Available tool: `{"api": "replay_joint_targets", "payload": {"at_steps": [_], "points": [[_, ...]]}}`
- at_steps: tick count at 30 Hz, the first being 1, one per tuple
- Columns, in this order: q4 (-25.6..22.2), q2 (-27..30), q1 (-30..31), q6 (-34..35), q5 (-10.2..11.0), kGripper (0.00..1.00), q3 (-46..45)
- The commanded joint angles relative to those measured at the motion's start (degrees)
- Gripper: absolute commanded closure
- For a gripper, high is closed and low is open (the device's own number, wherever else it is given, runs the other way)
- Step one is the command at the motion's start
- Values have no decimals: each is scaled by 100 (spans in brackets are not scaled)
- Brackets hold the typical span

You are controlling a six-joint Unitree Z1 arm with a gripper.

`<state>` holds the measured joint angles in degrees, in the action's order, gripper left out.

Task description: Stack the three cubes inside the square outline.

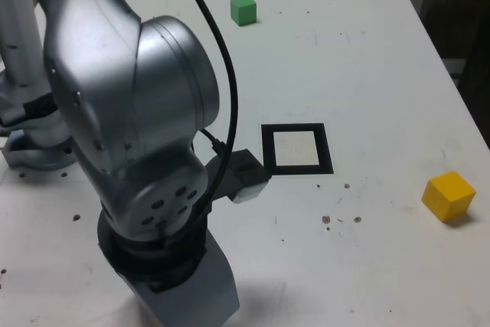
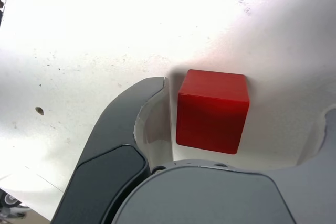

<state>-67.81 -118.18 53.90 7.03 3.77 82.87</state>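
Pale, scuffed tabletop (image 1: 383,74) under you — the square outline (image 1: 328,149) bare, green cube (image 1: 243,11) beyond it, yellow cube (image 1: 449,196) off its right in the exterior view. Close off-centre and one finger could shove the red cube (image 2: 212,111) askew; your gripper (image 2: 244,124) straddles it, jaws wide, gripping nothing.

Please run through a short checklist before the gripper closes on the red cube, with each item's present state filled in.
1. Grey gripper open: ok.
2. Matte red cube between the jaws: ok, though nearer one jaw.
3. Red cube clear of both jaws: cannot tell, the near side is tight.
4. Thick black square outline free of cubes: ok.
5. Matte green cube and matte yellow cube away from the outline: ok.
6. Red cube inside the outline: not ok.
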Motion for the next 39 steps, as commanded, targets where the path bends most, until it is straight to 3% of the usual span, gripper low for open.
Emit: {"api": "replay_joint_targets", "payload": {"at_steps": [1,8,16,39], "points": [[-33,-42,7,27,-4,13,27],[-113,-62,7,106,70,32,48],[-192,-68,7,142,241,63,114],[-252,-82,7,123,142,65,140]]}}
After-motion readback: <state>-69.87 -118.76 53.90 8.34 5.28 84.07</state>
